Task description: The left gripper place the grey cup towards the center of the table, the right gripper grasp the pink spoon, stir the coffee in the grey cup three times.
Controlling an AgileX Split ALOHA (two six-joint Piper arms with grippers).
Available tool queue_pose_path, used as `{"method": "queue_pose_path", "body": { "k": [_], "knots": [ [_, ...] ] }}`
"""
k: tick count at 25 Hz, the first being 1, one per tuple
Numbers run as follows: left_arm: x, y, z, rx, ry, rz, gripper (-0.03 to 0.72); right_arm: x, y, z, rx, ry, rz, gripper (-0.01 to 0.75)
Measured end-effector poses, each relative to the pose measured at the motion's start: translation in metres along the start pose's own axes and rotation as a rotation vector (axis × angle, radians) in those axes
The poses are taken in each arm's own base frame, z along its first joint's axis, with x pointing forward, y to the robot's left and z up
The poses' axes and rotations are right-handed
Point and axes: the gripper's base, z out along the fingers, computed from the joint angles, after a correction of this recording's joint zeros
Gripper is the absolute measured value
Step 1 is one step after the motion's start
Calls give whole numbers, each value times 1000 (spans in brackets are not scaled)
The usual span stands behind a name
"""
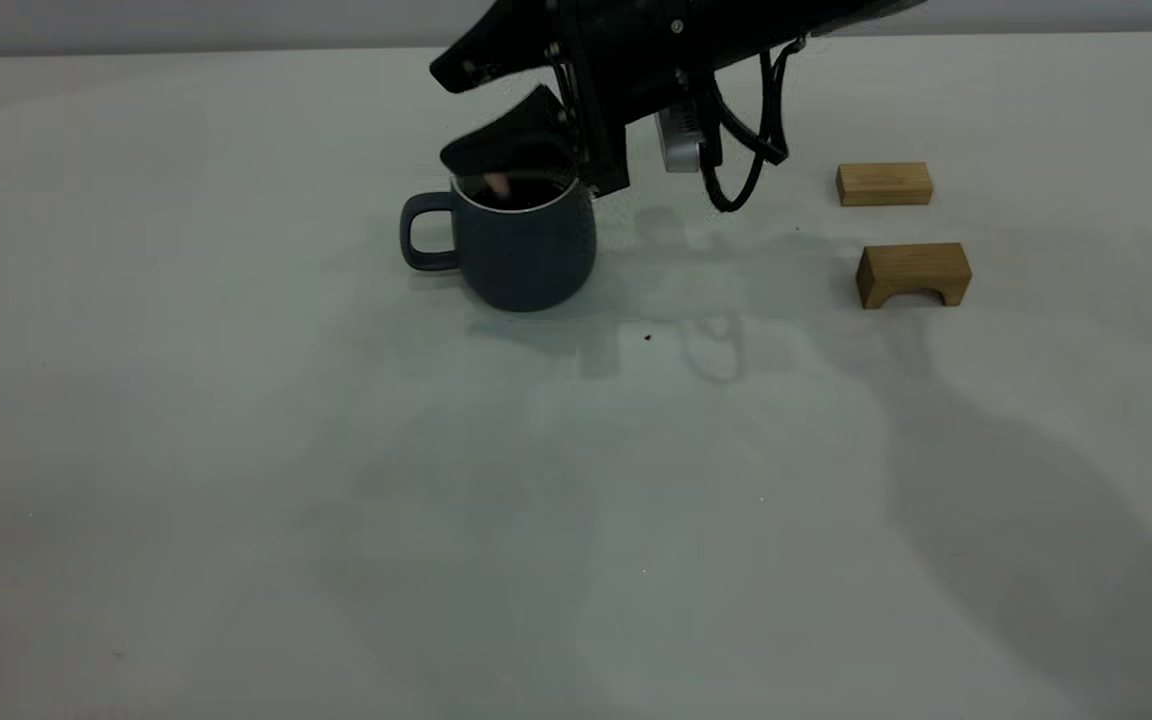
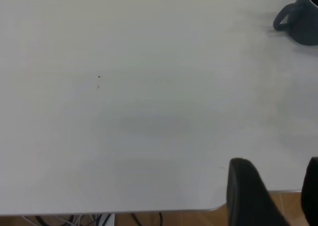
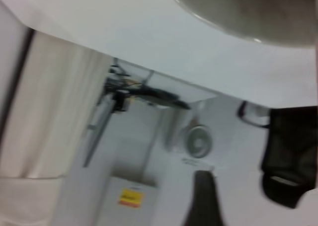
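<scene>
The grey cup [image 1: 516, 245] stands near the middle of the table [image 1: 236, 450], its handle towards the left arm's side. Dark coffee [image 1: 539, 192] shows inside. The pale pink end of the pink spoon [image 1: 498, 183] pokes up inside the rim, under the lower finger and not between the fingers. My right gripper [image 1: 446, 113] hovers just above the cup, lying almost level, fingers spread apart. My left gripper [image 2: 280, 196] is parked open over the table's edge, far from the cup [image 2: 300, 17]; it is outside the exterior view.
Two tan wooden blocks lie on the right arm's side: a flat one [image 1: 884, 184] and an arched one [image 1: 913, 274]. A dark speck [image 1: 648, 338] marks the table in front of the cup. Black cables [image 1: 746, 150] hang from the right arm.
</scene>
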Motion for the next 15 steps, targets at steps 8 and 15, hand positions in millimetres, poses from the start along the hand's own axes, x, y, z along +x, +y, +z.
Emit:
{"method": "queue_pose_path", "body": {
  "k": [8,15],
  "knots": [
    [0,0,0,0,0,0,342,78,32,-53,154,-92,-523,662],
    [0,0,0,0,0,0,342,156,45,-123,315,-201,-896,446]
  ]
}}
